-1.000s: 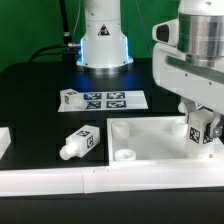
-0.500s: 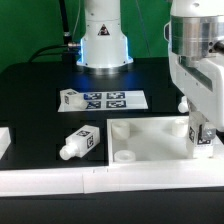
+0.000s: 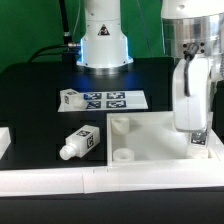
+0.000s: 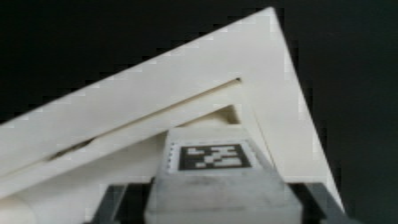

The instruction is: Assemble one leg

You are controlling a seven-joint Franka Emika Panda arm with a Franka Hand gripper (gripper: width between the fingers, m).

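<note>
My gripper is shut on a leg, a stubby white peg with a square marker tag. It holds the leg upright over the corner of the large white square panel nearest the exterior view's right. In the wrist view the held leg sits between the dark fingers, with the panel's corner just beyond it. I cannot tell whether the leg touches the panel. A second leg lies on its side on the black table, left of the panel. A third leg lies at the marker board's left end.
The marker board lies behind the panel. The robot's base stands at the back. A white wall runs along the front edge. A white part shows at the exterior view's left edge. The panel has round sockets at its corners.
The wrist has turned about its vertical axis and the gripper has moved a little with the leg toward the panel's right corner. The other legs have not moved.
</note>
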